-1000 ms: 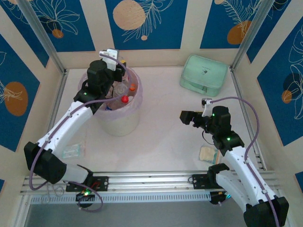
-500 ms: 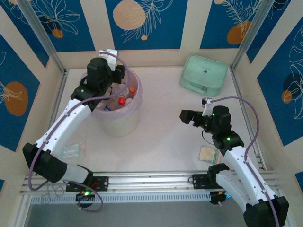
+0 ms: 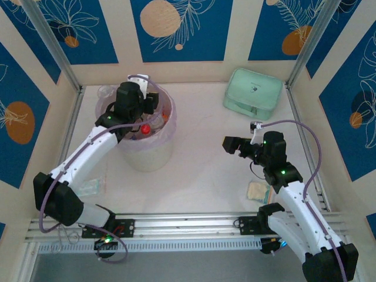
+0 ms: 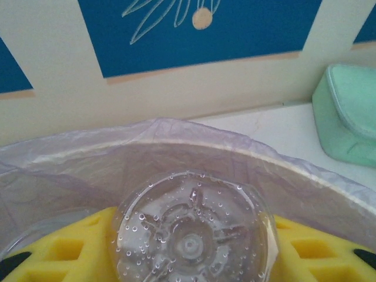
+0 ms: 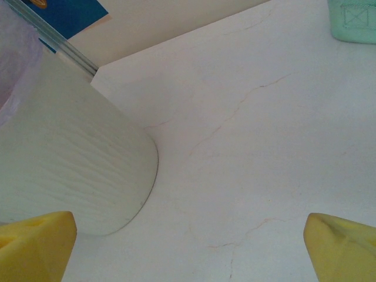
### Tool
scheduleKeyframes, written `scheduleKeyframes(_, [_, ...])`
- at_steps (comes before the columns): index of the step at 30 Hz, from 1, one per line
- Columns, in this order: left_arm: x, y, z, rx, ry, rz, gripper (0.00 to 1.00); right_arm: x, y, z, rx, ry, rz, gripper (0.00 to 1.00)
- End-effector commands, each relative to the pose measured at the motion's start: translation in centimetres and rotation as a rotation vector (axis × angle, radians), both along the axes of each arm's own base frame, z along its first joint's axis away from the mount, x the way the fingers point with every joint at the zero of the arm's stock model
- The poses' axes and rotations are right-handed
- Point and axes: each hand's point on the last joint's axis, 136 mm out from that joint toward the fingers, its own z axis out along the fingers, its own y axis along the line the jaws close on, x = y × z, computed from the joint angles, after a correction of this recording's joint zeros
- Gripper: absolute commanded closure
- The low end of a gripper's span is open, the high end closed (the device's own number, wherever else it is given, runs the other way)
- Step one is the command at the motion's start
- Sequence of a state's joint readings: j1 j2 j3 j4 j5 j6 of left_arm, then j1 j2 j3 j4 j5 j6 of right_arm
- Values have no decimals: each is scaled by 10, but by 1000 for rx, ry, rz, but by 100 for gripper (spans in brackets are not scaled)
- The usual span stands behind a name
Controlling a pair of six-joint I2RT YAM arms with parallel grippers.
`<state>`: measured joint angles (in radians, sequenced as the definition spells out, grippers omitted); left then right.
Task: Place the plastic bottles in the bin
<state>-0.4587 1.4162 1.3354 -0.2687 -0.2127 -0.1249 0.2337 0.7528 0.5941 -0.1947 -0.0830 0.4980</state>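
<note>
**One bottle in the grip, over the bin**

Top external: the left gripper [image 3: 147, 106] hangs in the mouth of the bin [image 3: 147, 155], where several bottles [image 3: 145, 127] already lie, red and orange caps showing. The right gripper [image 3: 232, 145] hovers above the table [image 3: 200, 164], well apart from the bin. Also on the table are a mint-green case [image 3: 252, 91] and a beige packet [image 3: 257, 191].

Left wrist: the yellow fingers [image 4: 70, 247] are closed on a clear bottle [image 4: 191, 226], its dimpled base facing the camera, with the liner-draped bin rim just beyond.

Right wrist: the jaws stand wide and hold nothing; the bin's wall is to the left.

The task looks nearly done. This bottle has yet to be released, and it may be the last.
</note>
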Motion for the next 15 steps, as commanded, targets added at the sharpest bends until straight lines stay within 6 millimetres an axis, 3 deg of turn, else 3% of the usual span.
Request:
scheduleKeyframes(1, [-39,0,-36,87,269,-88,61,0,6,9,10,-16,25,1])
scheduleKeyframes(4, [-38,-3,19,72,191,-116,40,1,6,8,5,-13,25,1])
scheduleKeyframes(7, [-36,1,59,79,136,-116,29,2,6,9,1,-13,28,1])
scheduleKeyframes(11, [-34,12,81,121,101,-89,17,3,9,4,-6,4,44,1])
scheduleKeyframes(15, [-36,38,98,98,61,-22,12,3,10,-1,-23,25,56,1])
